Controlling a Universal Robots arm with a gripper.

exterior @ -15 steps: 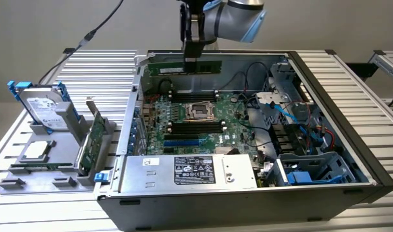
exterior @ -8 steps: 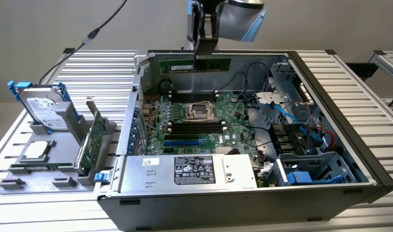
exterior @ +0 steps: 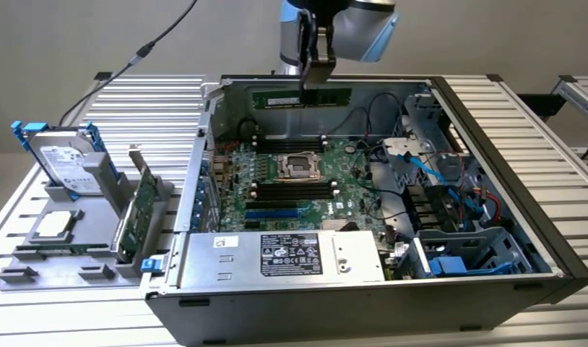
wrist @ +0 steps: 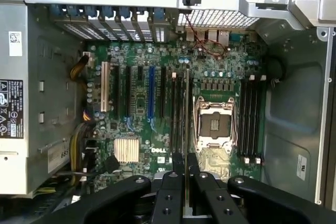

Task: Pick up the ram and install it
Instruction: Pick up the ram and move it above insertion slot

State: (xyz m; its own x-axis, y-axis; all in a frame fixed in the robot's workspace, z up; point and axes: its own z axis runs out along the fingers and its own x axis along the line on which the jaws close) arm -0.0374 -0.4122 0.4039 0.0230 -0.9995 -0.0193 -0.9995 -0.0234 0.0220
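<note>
Nearest, the boxy grey metal power supply point(exterior: 284, 254) lies in the open case point(exterior: 487, 130). Behind it is the flat green motherboard point(exterior: 357, 170) with its long black slots point(exterior: 292, 191). Farthest, the pincer point(exterior: 313, 85) is clamped on the ram point(exterior: 274, 98), a thin green stick held on edge above the board, clear of the slots. I judge the pickup done and the seating left.

Above the CPU socket point(exterior: 299, 168) the open case point(exterior: 511, 173) left free room, where the gripper point(exterior: 316, 88) hung clamped on the ram point(exterior: 274, 98). To the exterior view's right of the socket, blue cables point(exterior: 424, 163) and a drive cage point(exterior: 467, 253) crowded the way. On the socket's near side the power supply point(exterior: 284, 254) blocked passage, and beyond the socket rose the case wall.
</note>
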